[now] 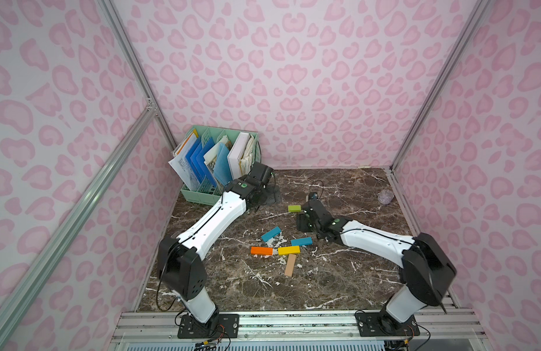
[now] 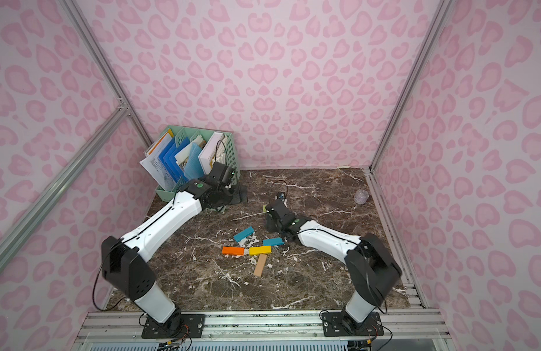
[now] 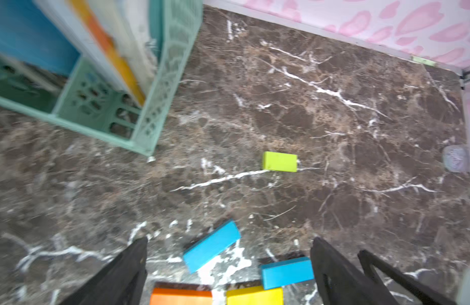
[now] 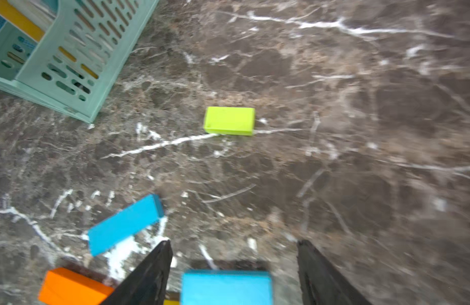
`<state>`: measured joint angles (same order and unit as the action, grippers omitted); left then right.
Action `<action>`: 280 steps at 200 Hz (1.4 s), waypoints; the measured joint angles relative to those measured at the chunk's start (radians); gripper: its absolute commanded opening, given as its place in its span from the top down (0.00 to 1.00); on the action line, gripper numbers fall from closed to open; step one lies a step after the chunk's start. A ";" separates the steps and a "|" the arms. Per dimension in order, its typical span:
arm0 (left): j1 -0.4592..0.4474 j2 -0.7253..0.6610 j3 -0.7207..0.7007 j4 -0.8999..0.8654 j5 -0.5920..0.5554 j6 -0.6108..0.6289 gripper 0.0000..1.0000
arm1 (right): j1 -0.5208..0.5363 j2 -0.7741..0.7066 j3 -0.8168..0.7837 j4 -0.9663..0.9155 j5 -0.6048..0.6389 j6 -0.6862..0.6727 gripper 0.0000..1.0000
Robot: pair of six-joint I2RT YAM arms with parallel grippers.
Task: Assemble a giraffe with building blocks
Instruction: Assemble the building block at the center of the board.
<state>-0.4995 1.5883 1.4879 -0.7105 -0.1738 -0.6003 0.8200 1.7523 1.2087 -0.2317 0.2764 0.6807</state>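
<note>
I see L claw point(image 3: 230, 240) spread wide, empty, by the file rack point(image 1: 199, 194), prob clearing room. R claw point(image 4: 232, 241) apart too, well above the blocks. Building blocks point(image 1: 289, 250) loose, centre frame; lime block point(image 1: 294, 208) above.

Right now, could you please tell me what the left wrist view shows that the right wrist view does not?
Only the left wrist view: the pink patterned wall, a small clear object at the table edge, and the open left claw. Only the right wrist view: the open right claw, framing the level blue block. Both: the mint-green file rack, lime-green block, tilted blue block, level blue block, orange block and marble tabletop.
</note>
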 measured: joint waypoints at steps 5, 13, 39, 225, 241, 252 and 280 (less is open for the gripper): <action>0.002 -0.040 -0.035 0.007 -0.012 0.008 0.01 | 0.012 0.058 0.074 -0.035 -0.007 0.028 0.24; 0.009 -0.099 -0.082 0.013 -0.038 0.028 0.01 | 0.026 0.137 0.185 -0.095 -0.021 0.074 0.24; 0.051 -0.195 -0.170 0.032 -0.101 0.076 0.01 | 0.044 0.326 0.455 -0.217 -0.107 0.246 0.26; 0.160 -0.267 -0.253 0.010 -0.175 0.082 0.01 | 0.048 0.707 0.997 -0.697 -0.384 0.724 0.31; 0.160 -0.267 -0.254 0.014 -0.175 0.082 0.01 | 0.049 0.708 0.998 -0.699 -0.385 0.728 0.31; 0.161 -0.267 -0.254 0.014 -0.175 0.082 0.01 | 0.050 0.708 0.998 -0.701 -0.385 0.729 0.31; 0.161 -0.267 -0.256 0.014 -0.174 0.079 0.01 | 0.060 0.703 0.996 -0.718 -0.384 0.729 0.32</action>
<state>-0.3386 1.3209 1.2320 -0.6960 -0.3477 -0.5209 0.8803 2.4550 2.2047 -0.9501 -0.1074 1.4101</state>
